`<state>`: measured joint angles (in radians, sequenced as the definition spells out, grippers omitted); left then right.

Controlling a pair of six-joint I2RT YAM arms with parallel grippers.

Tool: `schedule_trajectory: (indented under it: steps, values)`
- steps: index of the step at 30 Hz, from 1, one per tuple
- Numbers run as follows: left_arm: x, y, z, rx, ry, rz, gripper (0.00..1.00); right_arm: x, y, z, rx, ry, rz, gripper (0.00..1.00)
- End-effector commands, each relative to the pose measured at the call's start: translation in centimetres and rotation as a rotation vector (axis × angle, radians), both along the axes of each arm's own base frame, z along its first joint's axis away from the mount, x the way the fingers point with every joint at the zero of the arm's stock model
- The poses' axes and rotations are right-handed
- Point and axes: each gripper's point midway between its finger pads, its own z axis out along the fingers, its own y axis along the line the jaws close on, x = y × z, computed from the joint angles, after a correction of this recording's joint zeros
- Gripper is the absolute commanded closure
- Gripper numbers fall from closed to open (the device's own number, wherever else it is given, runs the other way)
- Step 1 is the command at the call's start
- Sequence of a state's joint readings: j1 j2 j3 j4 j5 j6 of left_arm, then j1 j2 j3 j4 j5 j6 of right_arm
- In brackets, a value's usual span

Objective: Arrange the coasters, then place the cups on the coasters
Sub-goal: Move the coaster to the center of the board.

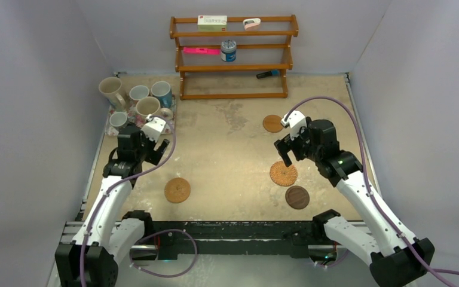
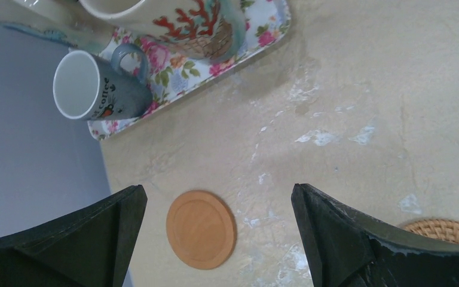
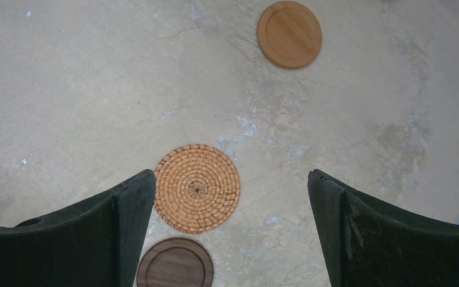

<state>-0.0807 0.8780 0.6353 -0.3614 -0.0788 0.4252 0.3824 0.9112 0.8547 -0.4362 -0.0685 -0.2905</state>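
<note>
The coasters (image 1: 283, 173) lie flat on the bench (image 1: 227, 149), mostly toward its near and right edges. They look thin, light and stiff, so I would pinch one across its rim. The cups (image 1: 148, 107) all sit in the floral tray (image 2: 263, 36) at the far left corner; being ceramic, they are heavier and fragile, best gripped at the wall. The left end effector (image 1: 157, 142) and right end effector (image 1: 283, 153) are spread apart, holding nothing

Soft, even light falls from above. The overhead view is bright and sharp. In the left wrist view the floral tray (image 2: 266, 30) throws a faint shadow on the table (image 2: 364, 119); the fingers (image 2: 83, 245) at the lower edge look dark, with little detail.
</note>
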Motion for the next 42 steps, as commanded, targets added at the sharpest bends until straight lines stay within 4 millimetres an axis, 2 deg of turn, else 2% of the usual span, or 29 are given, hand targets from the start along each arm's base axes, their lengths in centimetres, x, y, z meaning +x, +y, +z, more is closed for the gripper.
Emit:
schedule_trajectory:
  steps: [1,6,10,24,29,32,36,42]
  values:
    - [1.5,2.4,0.8,-0.067,-0.052,0.090,0.00,0.2,-0.1,0.0,-0.014,-0.031,0.002,0.01]
    - [2.1,5.5,-1.4,-0.225,0.034,0.096,0.00,0.2,0.0,0.1,-0.016,-0.036,0.005,0.01]
    - [1.7,7.0,-3.0,-0.341,0.081,0.078,0.00,0.3,-0.1,0.1,-0.020,-0.040,0.001,0.01]
    - [0.0,11.5,-7.1,-0.455,0.174,0.190,0.00,0.3,-0.2,-0.2,-0.033,-0.044,-0.001,0.01]
    - [-1.3,10.4,-8.0,-0.478,0.225,0.125,0.02,0.3,-0.3,-0.3,-0.038,-0.045,-0.001,0.01]
    - [-2.4,9.3,-7.9,-0.451,0.235,0.057,0.02,0.3,-0.2,-0.3,-0.038,-0.045,-0.001,0.01]
    - [-3.7,8.8,-7.6,-0.380,0.246,0.000,0.00,0.3,-0.2,-0.2,-0.040,-0.047,-0.001,0.01]
    - [-4.7,8.2,-9.1,-0.403,0.358,-0.075,0.00,0.3,-0.2,-0.2,-0.042,-0.050,0.001,0.01]
